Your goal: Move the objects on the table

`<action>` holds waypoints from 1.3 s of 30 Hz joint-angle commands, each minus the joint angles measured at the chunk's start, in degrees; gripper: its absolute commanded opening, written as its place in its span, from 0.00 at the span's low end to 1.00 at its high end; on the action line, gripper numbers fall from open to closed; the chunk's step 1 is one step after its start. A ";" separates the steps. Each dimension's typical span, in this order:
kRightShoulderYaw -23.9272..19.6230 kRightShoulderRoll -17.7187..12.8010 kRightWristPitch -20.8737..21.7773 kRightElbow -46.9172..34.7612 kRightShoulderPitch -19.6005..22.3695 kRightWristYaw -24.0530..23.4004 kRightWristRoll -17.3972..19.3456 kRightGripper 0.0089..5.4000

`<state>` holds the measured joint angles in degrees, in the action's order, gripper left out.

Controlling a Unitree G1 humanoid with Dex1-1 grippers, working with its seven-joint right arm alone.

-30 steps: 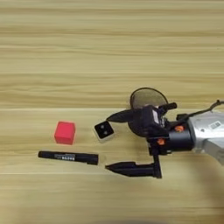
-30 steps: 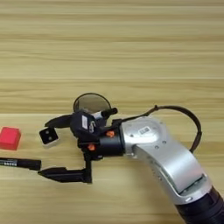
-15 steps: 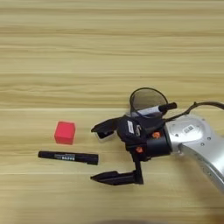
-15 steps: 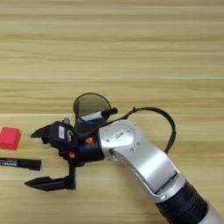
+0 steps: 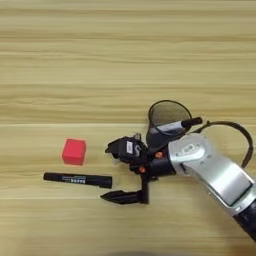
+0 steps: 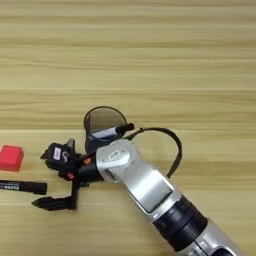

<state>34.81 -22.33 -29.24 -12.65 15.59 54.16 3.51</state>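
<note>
On the wooden worktop (image 5: 100, 60), the black wire-mesh pen cup (image 5: 167, 120) stands right of centre with the white marker with a black cap (image 5: 177, 124) already leaning in it, so that part looks done. The all-black marker (image 5: 77, 179) lies flat at lower left, just below a red cube (image 5: 74, 151), apparently not yet moved. The right gripper (image 5: 122, 172) hangs just right of that marker's end, jaws spread wide and holding nothing.

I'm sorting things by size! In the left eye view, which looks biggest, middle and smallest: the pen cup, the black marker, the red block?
1. Black marker: longest, though very thin.
2. Pen cup: widest round shape, partly hidden by the arm.
3. Red block: smallest.
Marker against cup is unsure: long versus wide.
</note>
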 commanded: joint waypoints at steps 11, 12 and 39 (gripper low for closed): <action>1.62 0.63 4.09 -1.17 3.53 -0.50 -5.54 0.99; 1.76 0.58 4.37 -1.11 3.49 -0.49 -5.82 0.99; 5.40 4.70 4.45 2.34 4.53 -0.27 -10.30 0.87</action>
<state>41.16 -18.18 -26.79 -9.55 16.76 55.44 -6.20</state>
